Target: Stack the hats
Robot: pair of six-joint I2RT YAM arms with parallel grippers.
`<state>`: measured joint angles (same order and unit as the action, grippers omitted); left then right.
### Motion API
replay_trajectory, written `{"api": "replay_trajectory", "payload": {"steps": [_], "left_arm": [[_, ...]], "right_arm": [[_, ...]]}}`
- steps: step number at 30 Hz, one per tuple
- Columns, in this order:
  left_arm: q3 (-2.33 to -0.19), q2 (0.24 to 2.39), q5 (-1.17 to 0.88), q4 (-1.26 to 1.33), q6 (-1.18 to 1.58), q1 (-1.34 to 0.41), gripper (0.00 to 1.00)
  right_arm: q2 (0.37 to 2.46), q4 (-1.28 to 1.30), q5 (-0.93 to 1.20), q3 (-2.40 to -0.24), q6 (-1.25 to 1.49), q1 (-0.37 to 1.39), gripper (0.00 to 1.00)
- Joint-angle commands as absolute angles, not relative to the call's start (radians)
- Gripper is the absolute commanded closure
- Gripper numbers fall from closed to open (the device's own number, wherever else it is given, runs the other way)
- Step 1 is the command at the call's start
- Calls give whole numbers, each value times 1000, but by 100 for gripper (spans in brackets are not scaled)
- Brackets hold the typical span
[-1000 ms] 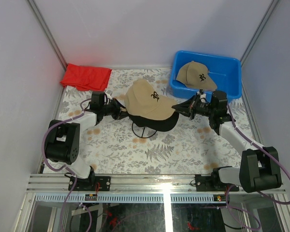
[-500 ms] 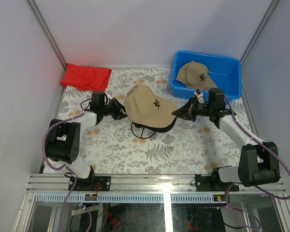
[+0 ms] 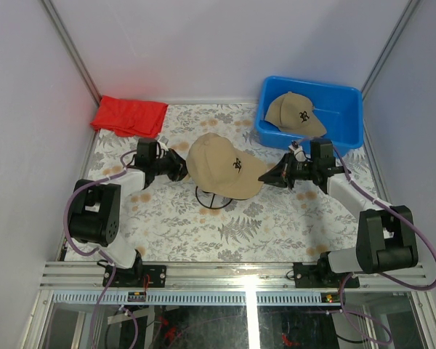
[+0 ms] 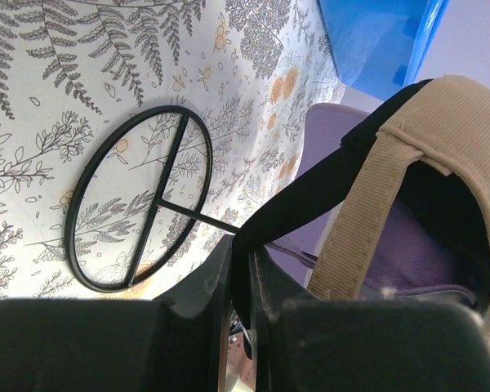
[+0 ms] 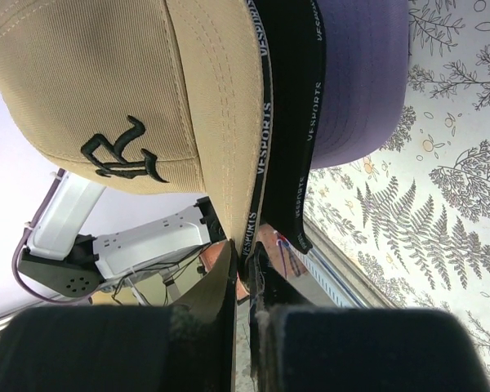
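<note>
We see three caps piled in the middle of the fern-printed counter (image 3: 171, 225). The tan cap (image 3: 221, 163) is on top, the black cap (image 5: 290, 122) is under it, and the purple cap (image 5: 363, 73) is lowest. Their brims lie one over another and point right. The pile stands over a black wire stand (image 4: 158, 200), whose ring base with crossbars lies flat on the counter and shows at the near edge of the pile.

The left pincer (image 3: 182, 167) reaches in from the left to the back of the pile. In its wrist view the fingers are drawn together on a black band at the rear of the black cap. The tan cap's fabric strap is just beside that band, and purple lining shows behind it.

The right pincer (image 3: 270, 174) meets the pile from the right at the brim tips. Its wrist view shows the fingers pressed close, clamped on the edge of the tan cap's brim, with a thin black trim lettered VESPORTS running in alongside. The dark embroidered logo on the tan cap's front faces that camera.

The second tan cap (image 3: 294, 113) lies apart from the pile, inside the blue bin (image 3: 349, 98) at the far right corner of the counter. A red cloth (image 3: 129, 115) lies flat at the far left corner, close beside the left arm's wrist.
</note>
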<state>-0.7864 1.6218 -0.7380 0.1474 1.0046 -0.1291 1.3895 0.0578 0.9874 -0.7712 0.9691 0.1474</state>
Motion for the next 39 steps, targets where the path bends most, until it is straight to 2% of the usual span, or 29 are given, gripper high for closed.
{"api": "replay_trajectory", "payload": {"steps": [1,8,17,24,28,33,39], "left_arm": [[-732,1607,-736,153,1000,-88,95],[-650,1519,-803,230,1061,55,89],[-663,1477,-862,281,1116,85,79],[-605,1483,-889,461,1230,102,54],[-630,1485,-899,440,1208,101,43],[-650,1485,-898,404,1182,87,37],[-672,1513,-872,380,1163,29,34]], "right_arm": [[1422,120,970,-805,970,159,100],[1449,170,966,-905,963,159,100],[1457,226,952,-941,937,159,100],[1454,236,945,-936,932,160,100],[1453,242,943,-937,928,159,100],[1454,240,939,-937,928,160,100],[1453,236,938,-932,928,159,100]]}}
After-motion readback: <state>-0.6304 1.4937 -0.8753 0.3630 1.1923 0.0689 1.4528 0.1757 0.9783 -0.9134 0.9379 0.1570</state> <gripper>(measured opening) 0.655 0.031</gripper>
